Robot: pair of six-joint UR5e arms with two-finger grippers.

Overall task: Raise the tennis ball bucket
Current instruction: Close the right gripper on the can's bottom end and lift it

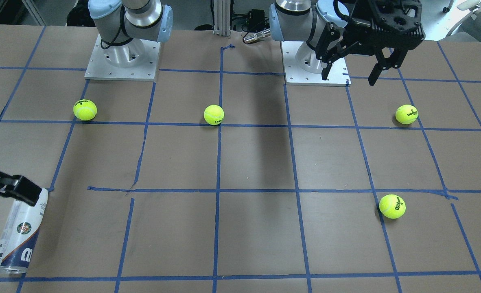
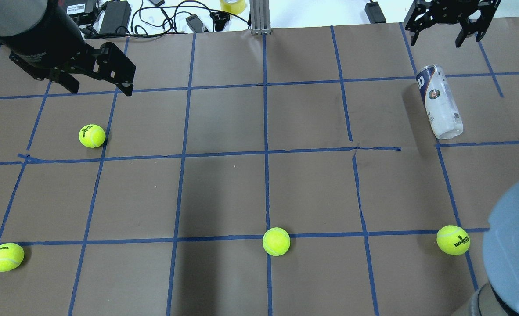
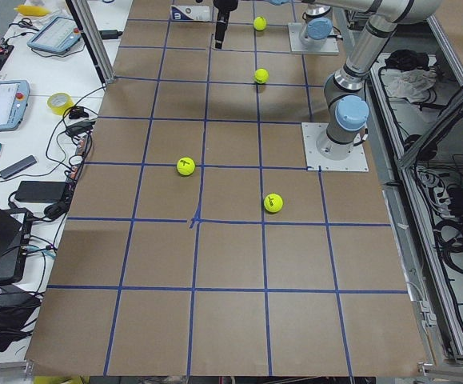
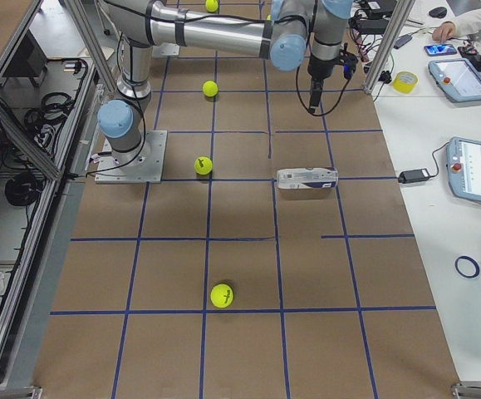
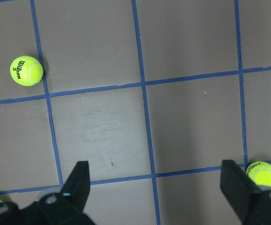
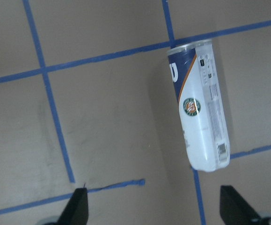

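Observation:
The tennis ball bucket (image 2: 439, 101) lies on its side at the table's far right, a clear can with a white label, navy band and round green logo. It also shows in the front view (image 1: 18, 236), the right exterior view (image 4: 306, 178) and the right wrist view (image 6: 198, 119). My right gripper (image 2: 437, 41) is open and empty. It hangs high above the table beside the can's middle and does not touch it. In its wrist view (image 6: 156, 208) the can lies nearer the right-hand finger. My left gripper (image 2: 101, 90) is open and empty, raised over the far left of the table.
Several yellow-green tennis balls lie loose: one below the left gripper (image 2: 92, 135), one at the near left (image 2: 6, 256), one at the near middle (image 2: 276, 241), one at the near right (image 2: 453, 240). Cables and tape lie beyond the far edge (image 2: 154, 17).

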